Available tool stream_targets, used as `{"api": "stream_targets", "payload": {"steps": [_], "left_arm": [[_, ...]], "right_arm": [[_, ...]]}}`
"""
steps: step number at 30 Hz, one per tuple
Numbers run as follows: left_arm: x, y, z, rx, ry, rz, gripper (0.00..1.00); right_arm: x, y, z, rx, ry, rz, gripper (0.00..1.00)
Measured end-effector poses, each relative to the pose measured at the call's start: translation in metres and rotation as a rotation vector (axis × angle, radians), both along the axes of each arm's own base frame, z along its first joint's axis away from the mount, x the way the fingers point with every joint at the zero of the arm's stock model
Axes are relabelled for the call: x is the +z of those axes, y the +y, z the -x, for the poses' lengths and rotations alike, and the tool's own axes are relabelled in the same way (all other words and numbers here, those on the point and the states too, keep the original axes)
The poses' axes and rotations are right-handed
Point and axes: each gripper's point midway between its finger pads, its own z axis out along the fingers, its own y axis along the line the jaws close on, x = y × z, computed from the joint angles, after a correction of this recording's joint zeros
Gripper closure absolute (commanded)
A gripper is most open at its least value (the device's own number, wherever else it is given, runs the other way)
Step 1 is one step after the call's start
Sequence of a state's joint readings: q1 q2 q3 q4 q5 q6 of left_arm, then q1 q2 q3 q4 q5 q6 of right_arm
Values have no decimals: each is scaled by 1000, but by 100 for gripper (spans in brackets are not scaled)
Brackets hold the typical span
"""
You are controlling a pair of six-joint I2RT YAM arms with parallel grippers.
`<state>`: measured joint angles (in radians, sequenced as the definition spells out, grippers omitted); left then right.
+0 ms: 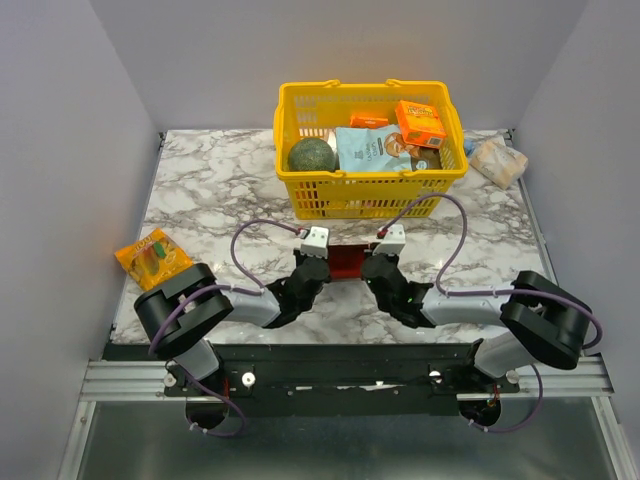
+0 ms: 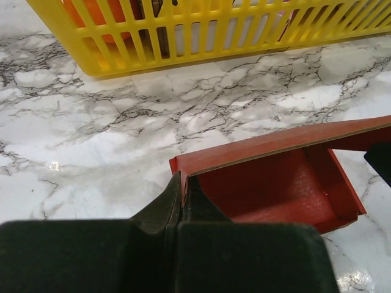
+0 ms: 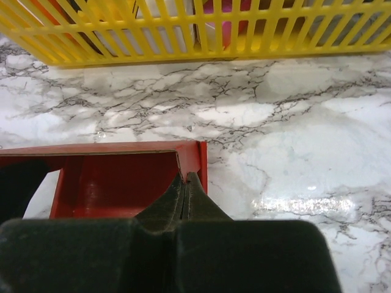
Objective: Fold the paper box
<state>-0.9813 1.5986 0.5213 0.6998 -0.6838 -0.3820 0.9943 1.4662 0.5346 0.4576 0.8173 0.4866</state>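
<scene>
The red paper box [image 1: 347, 262] sits on the bench [image 1: 200, 190] just in front of the yellow basket [image 1: 283, 120], between the two arms. The left claw [image 2: 182, 184] pinches the left end flap of its raised lid and the right claw [image 3: 186, 180] the right end flap, seemingly to fold the lid shut.

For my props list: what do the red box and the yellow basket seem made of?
The paper box: thin matte red cardboard, its pale cut edge showing. The yellow basket: likely glossy moulded plastic, judging by its slotted lattice walls.
</scene>
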Motion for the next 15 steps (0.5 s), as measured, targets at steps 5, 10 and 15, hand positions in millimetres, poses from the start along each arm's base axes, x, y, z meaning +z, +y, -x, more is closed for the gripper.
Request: {"api": "stream_targets", "payload": {"steps": [5, 10, 15], "left_arm": [[-2, -3, 5, -4, 4, 42, 100], [-3, -23, 15, -38, 25, 127, 100], [0, -40, 19, -75, 55, 153, 100]], "right_arm": [[-12, -4, 9, -9, 65, -12, 99], [-36, -10, 22, 7, 150, 34, 99], [-49, -12, 28, 15, 195, 57, 99]]}}
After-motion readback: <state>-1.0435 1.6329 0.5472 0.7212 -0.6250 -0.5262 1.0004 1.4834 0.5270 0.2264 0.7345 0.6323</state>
